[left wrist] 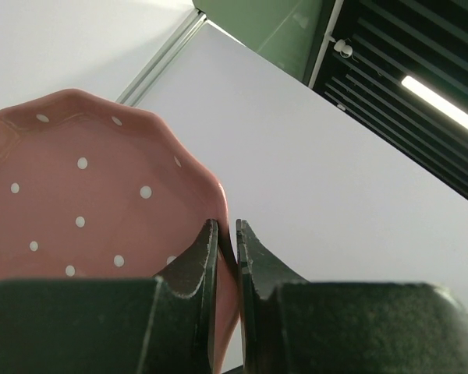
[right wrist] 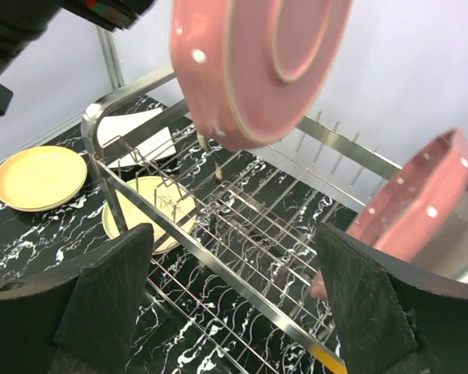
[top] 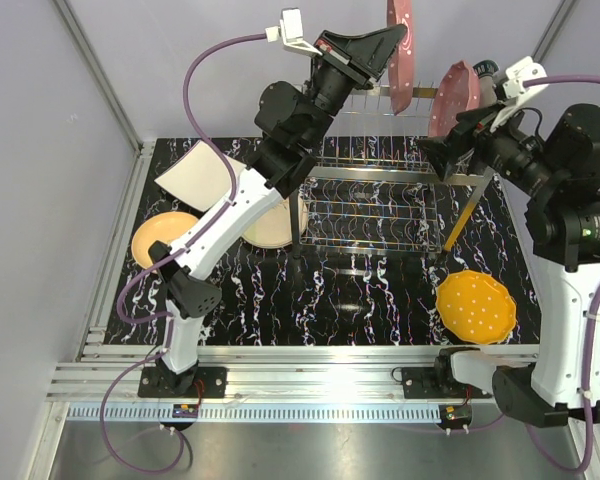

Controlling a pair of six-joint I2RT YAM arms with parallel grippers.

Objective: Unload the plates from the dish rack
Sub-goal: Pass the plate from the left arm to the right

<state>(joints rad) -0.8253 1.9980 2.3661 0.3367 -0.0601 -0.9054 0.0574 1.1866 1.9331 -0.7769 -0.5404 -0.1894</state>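
Observation:
My left gripper (top: 382, 45) is raised high over the dish rack (top: 380, 205), shut on the rim of a pink polka-dotted plate (top: 400, 55). The left wrist view shows that plate (left wrist: 78, 202) pinched between the fingertips (left wrist: 226, 234). A second pink dotted plate (top: 455, 97) stands tilted at the rack's far right end. My right gripper (top: 448, 140) hovers open just in front of it, nothing between its fingers. In the right wrist view the lifted plate (right wrist: 257, 62) hangs above the chrome rack (right wrist: 218, 257), the other pink plate (right wrist: 413, 206) is at the right, and the open gripper (right wrist: 234, 296) frames the rack.
On the black marbled table lie a white square plate (top: 195, 172), a yellow-orange plate (top: 163, 238) and a cream plate (top: 270, 225) left of the rack. An orange polka-dotted plate (top: 476, 306) lies front right. The enclosure walls stand close behind.

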